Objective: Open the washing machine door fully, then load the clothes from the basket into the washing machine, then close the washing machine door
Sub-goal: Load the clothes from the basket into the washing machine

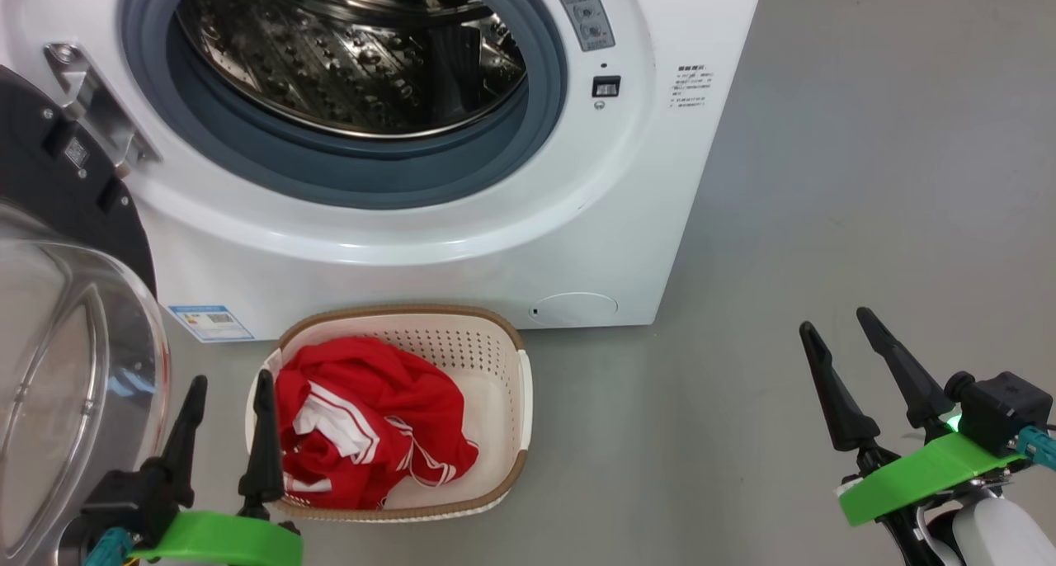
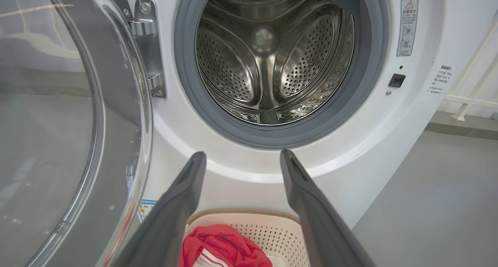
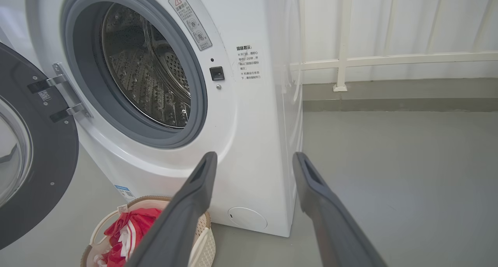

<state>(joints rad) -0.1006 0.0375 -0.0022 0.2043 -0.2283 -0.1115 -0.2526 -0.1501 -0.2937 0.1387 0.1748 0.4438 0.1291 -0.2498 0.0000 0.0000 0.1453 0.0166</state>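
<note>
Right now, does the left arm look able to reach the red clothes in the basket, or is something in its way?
Probably yes. The left gripper is open beside the basket, and the clothes lie uncovered at the basket's left side. The washing machine door stands to the left, not between them.

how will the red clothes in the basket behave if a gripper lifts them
Probably floppy: the clothes lie crumpled in folds, so they would likely drape and trail from a pinch. Likely light, being thin fabric. The basket looks small and light, so it may shift or lift if cloth snags its rim.
</note>
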